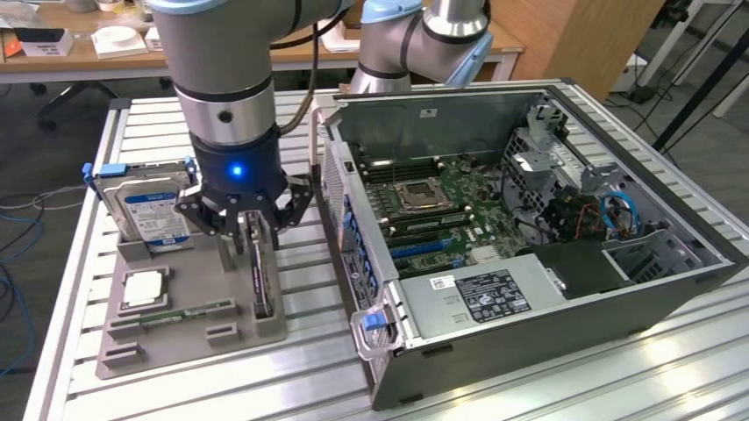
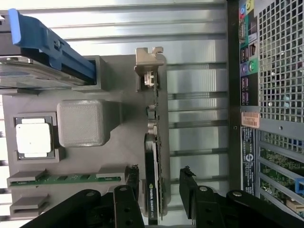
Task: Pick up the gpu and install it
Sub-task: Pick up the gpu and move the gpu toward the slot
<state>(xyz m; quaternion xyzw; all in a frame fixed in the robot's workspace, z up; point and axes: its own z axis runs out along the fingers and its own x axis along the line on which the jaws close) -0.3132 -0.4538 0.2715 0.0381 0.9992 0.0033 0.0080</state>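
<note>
Fingers spread, nothing gripped. Gripper sits low over the gpu, one finger on each side of the card. One pad looks close to touching it, but I can't tell for sure. The gpu stands on edge in its slot in the gray tray. Same tray: hard drive, CPU, memory stick. Open PC case just beside the tray, at the exterior view's right.
</note>
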